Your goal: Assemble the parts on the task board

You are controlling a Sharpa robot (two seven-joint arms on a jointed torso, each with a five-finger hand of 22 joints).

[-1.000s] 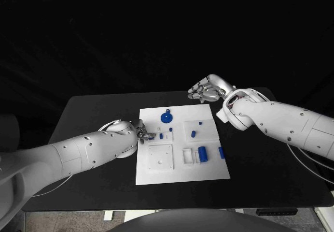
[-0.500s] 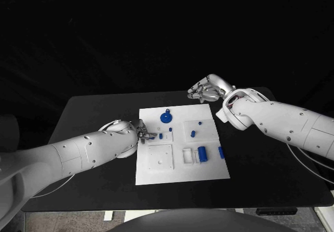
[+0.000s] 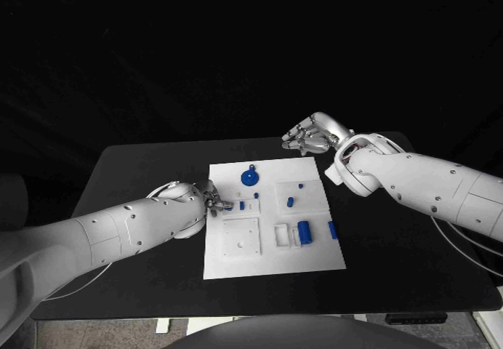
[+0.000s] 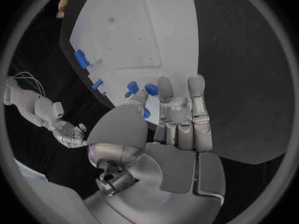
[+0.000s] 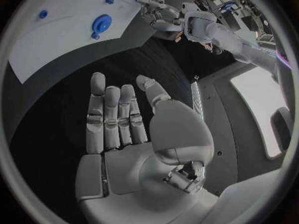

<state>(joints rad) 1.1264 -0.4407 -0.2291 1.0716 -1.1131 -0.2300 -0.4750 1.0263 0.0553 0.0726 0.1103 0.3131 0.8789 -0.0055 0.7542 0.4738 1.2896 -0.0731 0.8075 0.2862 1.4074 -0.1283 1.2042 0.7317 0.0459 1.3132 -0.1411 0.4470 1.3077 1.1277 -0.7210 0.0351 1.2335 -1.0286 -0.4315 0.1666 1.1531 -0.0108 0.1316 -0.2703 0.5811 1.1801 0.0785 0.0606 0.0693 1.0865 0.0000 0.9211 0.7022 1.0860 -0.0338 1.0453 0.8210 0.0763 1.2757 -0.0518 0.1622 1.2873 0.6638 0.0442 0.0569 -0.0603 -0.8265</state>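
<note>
The white task board [image 3: 275,254] lies mid-table. My left hand [image 3: 214,204] is at the board's left edge and pinches a small blue part [image 4: 151,89] between thumb and a finger, just over the board [image 4: 137,30]. Beside it stands a blue peg [image 3: 242,206]. A round blue disc [image 3: 251,177] lies near the far edge, also the disc [image 5: 101,22] in the right wrist view. A blue block [image 3: 305,231] and a slim blue piece [image 3: 334,230] lie at the right. My right hand [image 3: 312,135] hovers beyond the board's far right corner, fingers partly curled and empty [image 5: 124,119].
A raised white square plate [image 3: 239,237] and a small white frame [image 3: 283,234] sit on the board's near half. Two small blue studs [image 3: 291,200] [image 3: 300,185] stand right of centre. Bare black table [image 3: 408,254] surrounds the board.
</note>
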